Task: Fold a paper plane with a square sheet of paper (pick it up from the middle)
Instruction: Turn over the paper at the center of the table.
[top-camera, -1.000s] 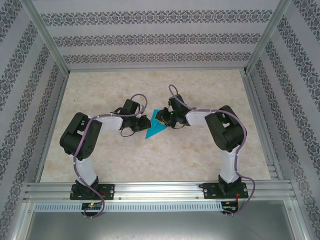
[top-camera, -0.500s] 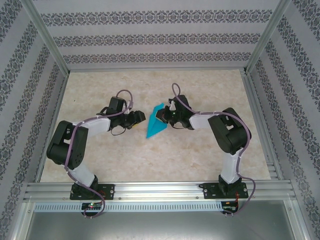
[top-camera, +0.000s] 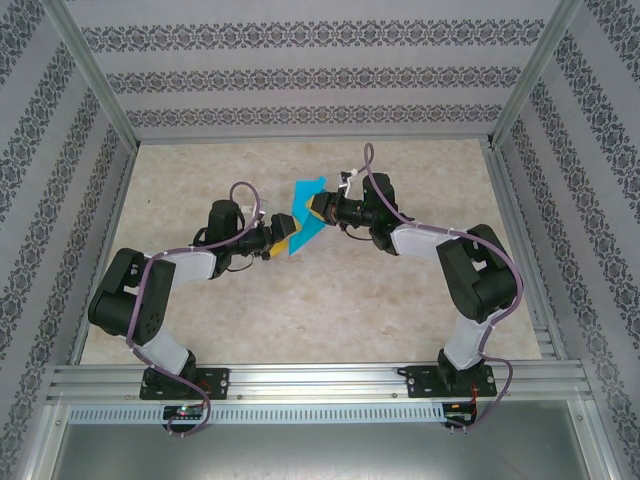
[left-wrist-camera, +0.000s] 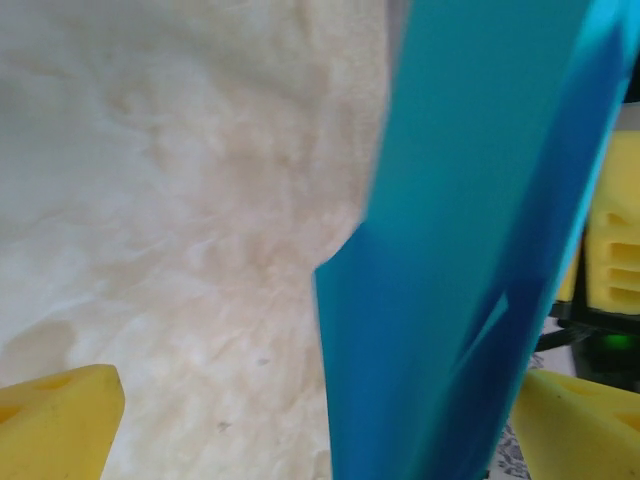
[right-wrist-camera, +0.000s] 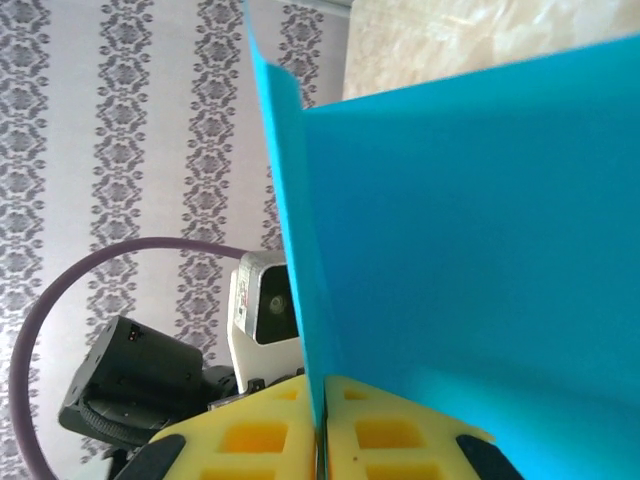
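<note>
Now that the left hand (top-camera: 280, 236) has let go and stands wide, the part-folded paper plane (top-camera: 302, 225) hangs above mid-bench (top-camera: 330, 310), lifted toward the far edge. Right hand (right-wrist-camera: 320, 405) alone pinches its edge. Probably a regrasp before the next crease.

The paper (top-camera: 303, 220) is plain turquoise-blue, bright where the light falls and a deeper blue in its shaded folds in the left wrist view. The left pads (left-wrist-camera: 55, 420) and the right pads (right-wrist-camera: 250, 440) are bright yellow. The table (top-camera: 330, 310) is pale beige with a cloudy, marbled mottling. The walls (top-camera: 300, 75) are off-white with bands of dark grey floral damask. The left arm (top-camera: 190, 262) and the right arm (top-camera: 425, 238) have white links and black joints, trailed by dull purple cables (top-camera: 245, 190). The frame (top-camera: 320, 380) is silver-grey metal.
</note>
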